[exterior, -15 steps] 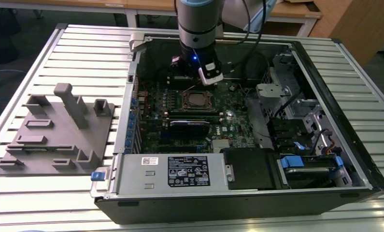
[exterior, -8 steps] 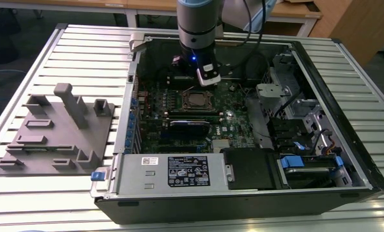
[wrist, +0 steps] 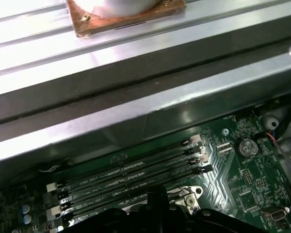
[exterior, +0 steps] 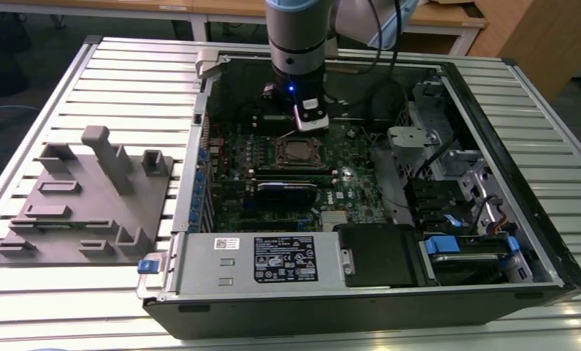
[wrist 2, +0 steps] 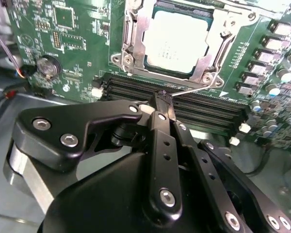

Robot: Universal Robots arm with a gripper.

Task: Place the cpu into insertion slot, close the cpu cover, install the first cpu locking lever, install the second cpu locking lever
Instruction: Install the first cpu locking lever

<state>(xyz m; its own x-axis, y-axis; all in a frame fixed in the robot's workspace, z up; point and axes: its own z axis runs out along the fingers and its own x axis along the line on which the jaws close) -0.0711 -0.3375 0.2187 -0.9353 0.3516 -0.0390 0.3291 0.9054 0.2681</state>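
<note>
The tool point(wrist 2: 162, 99) hangs low inside the open computer case point(exterior: 524, 183), its black fingers pressed together on the thin wire end of a cpu locking lever point(wrist 2: 194, 89) just beside the socket, above the rows of dark memory slots point(wrist 2: 199, 104). That grip suits the work in hand: the lever is slim and springy, so a narrow pinch at its free end gives the arm purchase to swing it, and I judge the levers are the step now being handled. The cpu point(wrist 2: 177, 41) already lies flat in the insertion slot point(wrist 2: 136, 63), a pale, dull silvery square with faint print on its top. The cpu cover point(wrist 2: 136, 29), a bright metal frame with a large cut-out, lies down around it, its edges overlapping the chip's margin, so seating and covering look done. In the exterior view the socket point(exterior: 297, 152) sits mid-board on the green motherboard point(exterior: 359, 190), directly under the arm point(exterior: 298, 44), while a grey fixture block point(exterior: 85, 197) rests on the slatted counter point(exterior: 124, 73) at that view's left.
</note>
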